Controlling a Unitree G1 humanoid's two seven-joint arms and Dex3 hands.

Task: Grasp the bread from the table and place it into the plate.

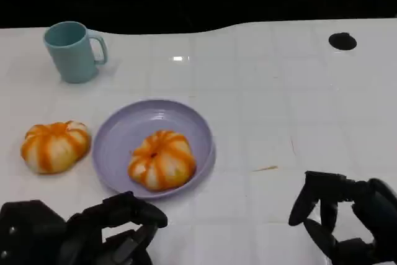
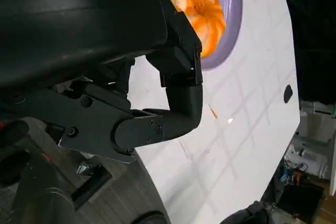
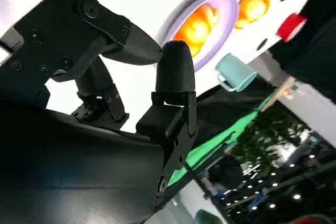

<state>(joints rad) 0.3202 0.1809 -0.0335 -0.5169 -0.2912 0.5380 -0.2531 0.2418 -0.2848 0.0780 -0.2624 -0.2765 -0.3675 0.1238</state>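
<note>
An orange-and-white striped bread [image 1: 162, 159] lies inside the lilac plate [image 1: 118, 138] at the table's middle left; the left wrist view shows this bread [image 2: 202, 11] on the plate [image 2: 231, 24]. A second striped bread [image 1: 54, 146] rests on the table just left of the plate. The right wrist view shows both breads, one [image 3: 197, 24] on the plate [image 3: 223, 17] and one [image 3: 253, 4] beside it. My left hand [image 1: 93, 231] hovers near the front edge below the plate, fingers closed and empty. My right hand [image 1: 344, 215] sits at the front right, fingers closed, holding nothing.
A teal mug [image 1: 73, 51] stands at the back left, also seen as a mug [image 3: 233, 74] in the right wrist view. A small black hole [image 1: 342, 41] marks the table's far right. A tiny crumb [image 1: 265, 168] lies right of the plate.
</note>
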